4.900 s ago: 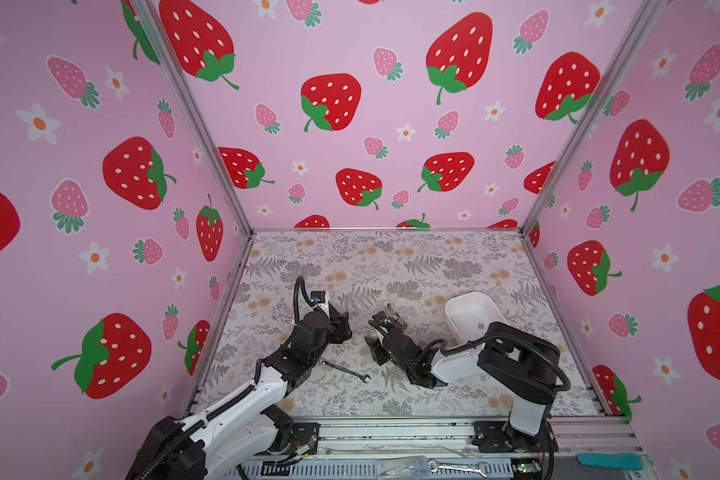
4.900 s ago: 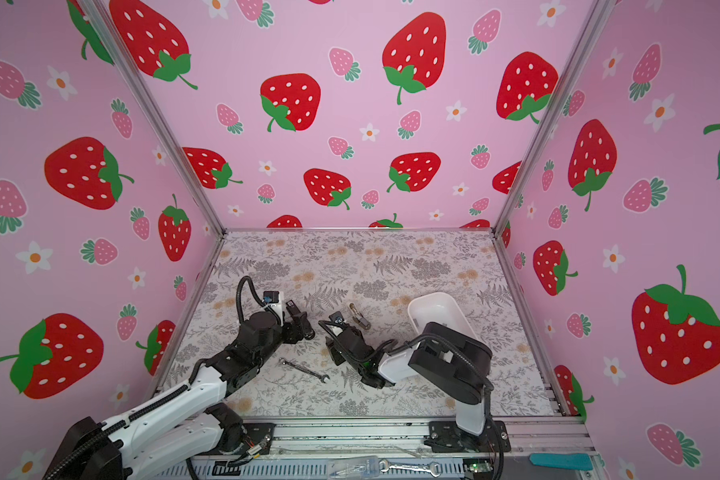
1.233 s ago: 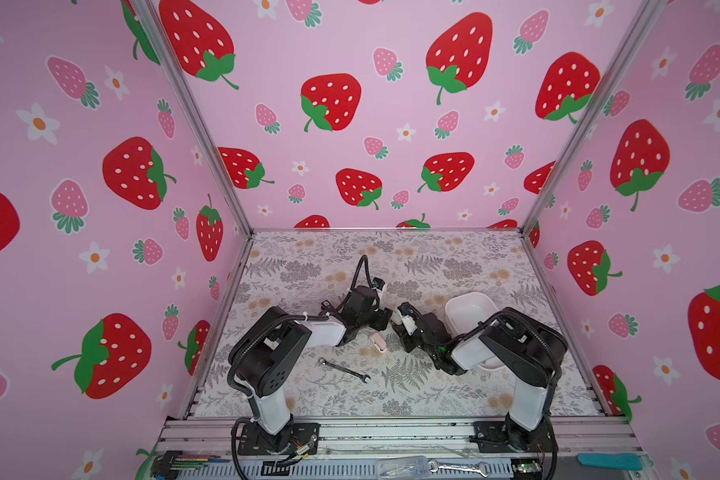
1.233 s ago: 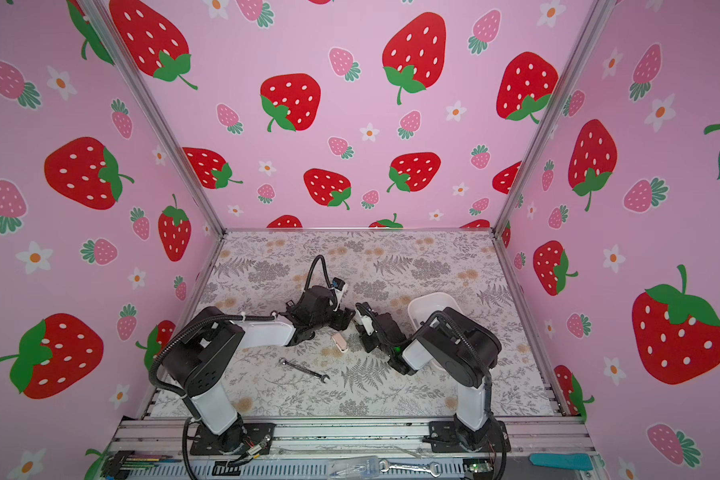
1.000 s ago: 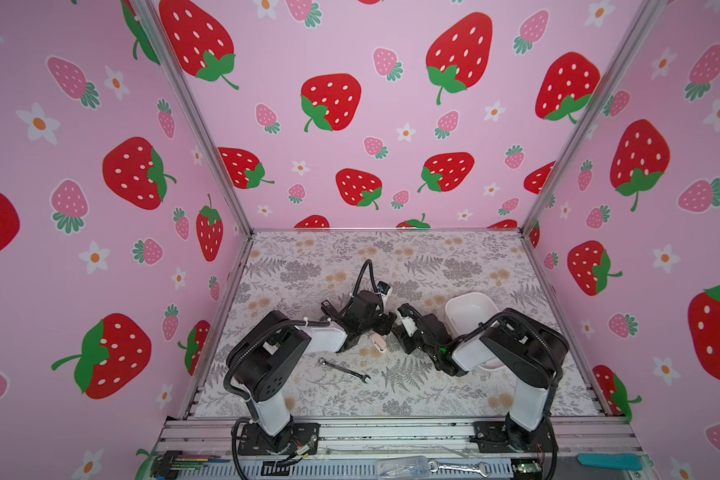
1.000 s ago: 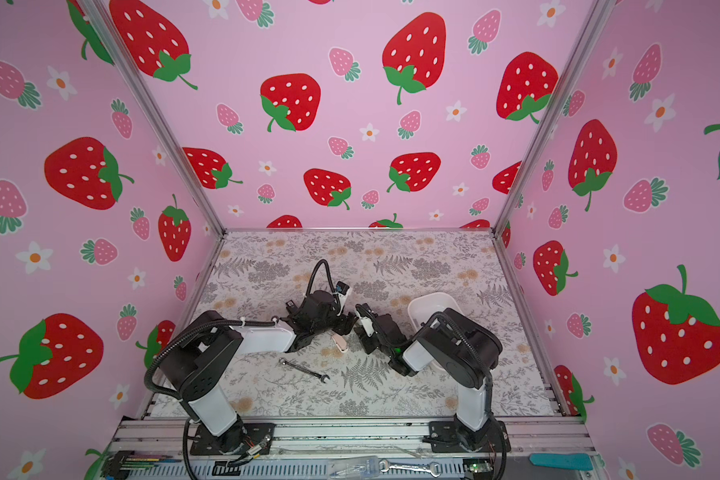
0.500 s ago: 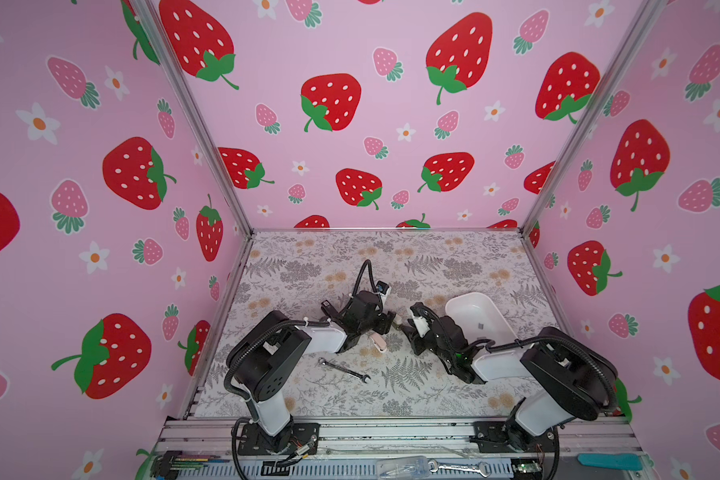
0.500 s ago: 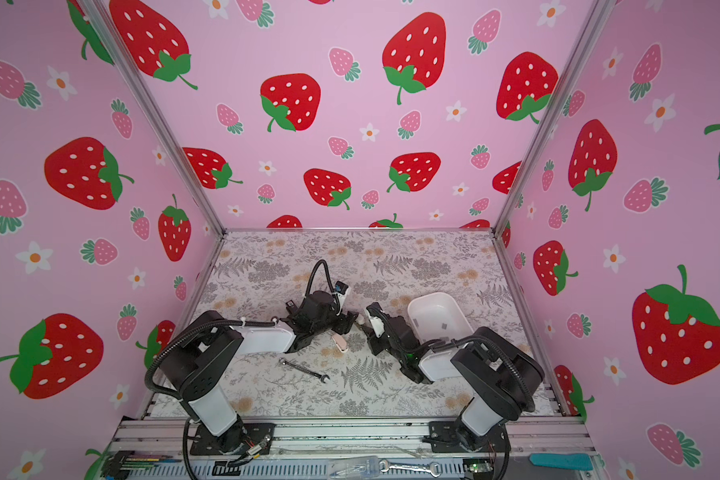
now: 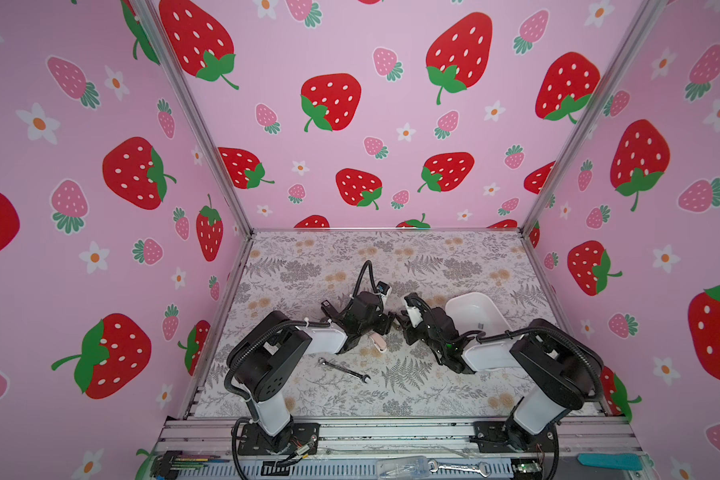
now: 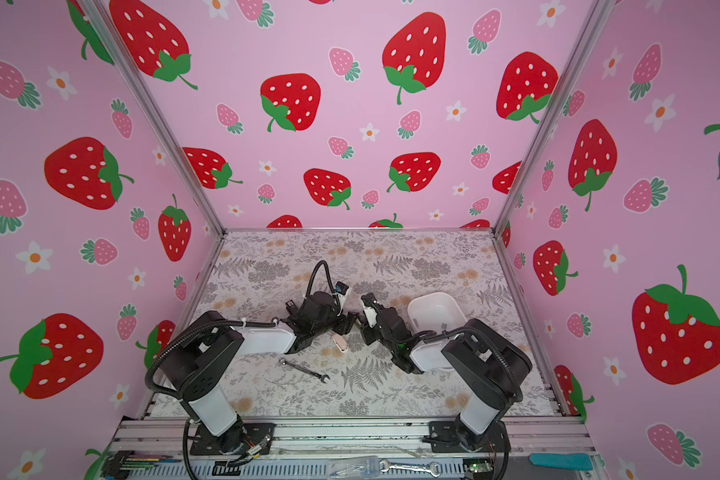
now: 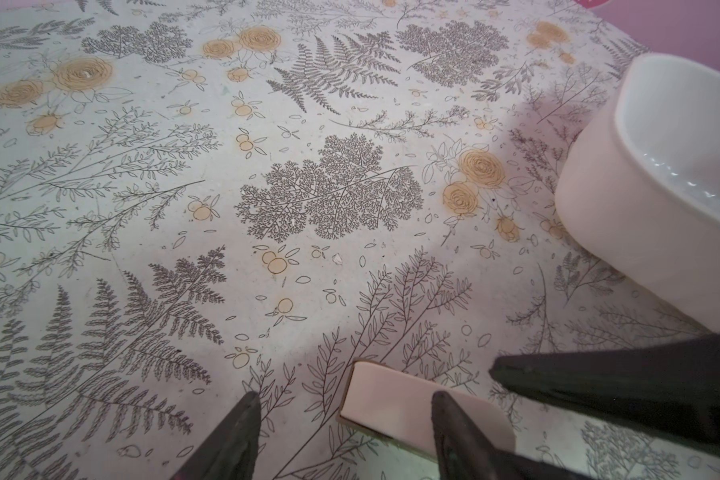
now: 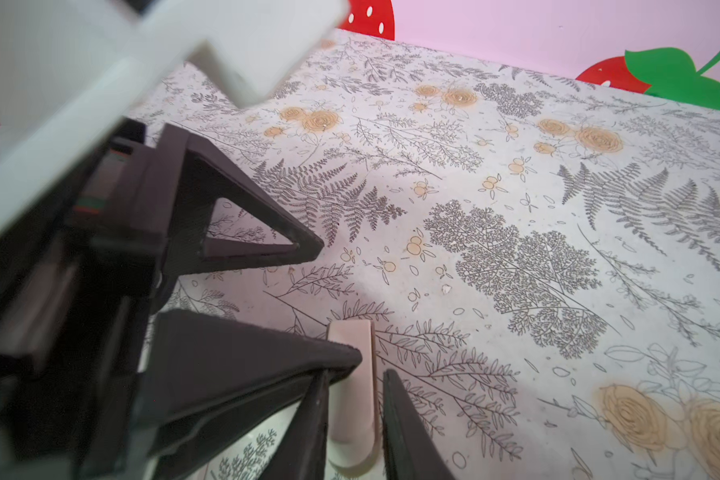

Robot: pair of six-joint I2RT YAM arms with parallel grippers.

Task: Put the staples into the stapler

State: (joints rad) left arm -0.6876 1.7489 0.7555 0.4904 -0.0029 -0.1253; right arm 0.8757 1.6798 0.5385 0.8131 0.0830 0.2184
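Where strawberry walls (image 9: 350, 62) enclose floral mat (image 9: 391, 386), left jaws parted, right jaws raised to the right of pink piece (image 12: 352, 415), grip unclear.

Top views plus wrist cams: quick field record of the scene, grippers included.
table: floral-print surface
small pink stapler-like item: lying mid-table between the grippers
left gripper: open, one finger over the pink item
right gripper: nearly closed, raised to the right of that item
white tray: on the table by the right arm; small grey piece inside, unidentifiable
wrench: flat on the table, in front of the grippers, untouched
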